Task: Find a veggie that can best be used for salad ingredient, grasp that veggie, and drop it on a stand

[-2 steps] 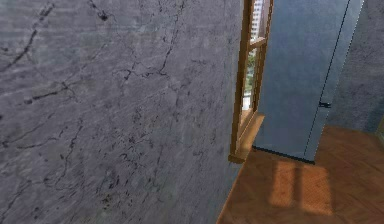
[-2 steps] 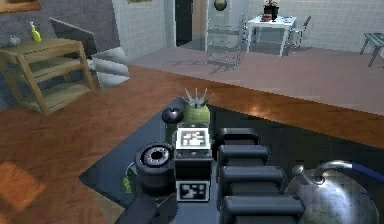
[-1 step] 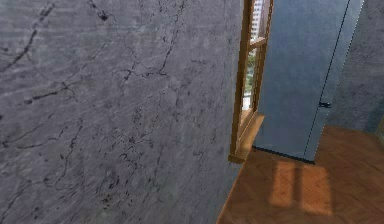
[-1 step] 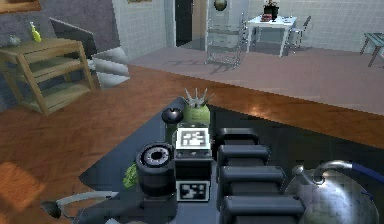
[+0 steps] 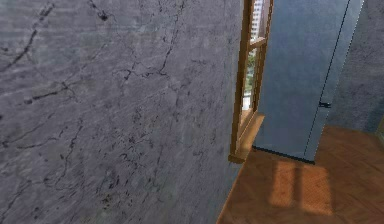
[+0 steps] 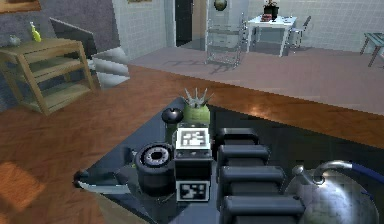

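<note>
In the arm side view the arm (image 6: 245,175) rises from the bottom edge, a little right of the middle, as a dark bar made of blocks. At its far end are two white squares (image 6: 192,140) with black marks. Left of them, in the lower left part of the frame, sits the dark body of the hand (image 6: 112,180). A dark bench (image 6: 300,135) lies under and behind it, so I cannot tell how the fingers stand or whether the hand holds anything.

On the bench, just above the white squares, stands a small spiky thing (image 6: 197,98) with a green body and pale grey tips. Just left of it is a dark round thing (image 6: 172,114). Whether the spiky thing is the veggie I cannot tell (at this size it is only a blob). In the lower right corner is a shiny grey rounded vessel (image 6: 338,195).

In the upper left of the frame a wooden stand (image 6: 45,72) with a lower shelf stands on the wooden floor (image 6: 90,120), well apart from the hand. A small yellow-green thing (image 6: 36,33) is on its top. In the upper right is a white table (image 6: 272,24) with chairs, and left of it a dark doorway (image 6: 185,20).

In the forward view a grey veined wall (image 5: 110,110) takes the left and the middle. At the upper right are a wooden-framed window (image 5: 252,70) and a pale blue fridge (image 5: 300,75).
</note>
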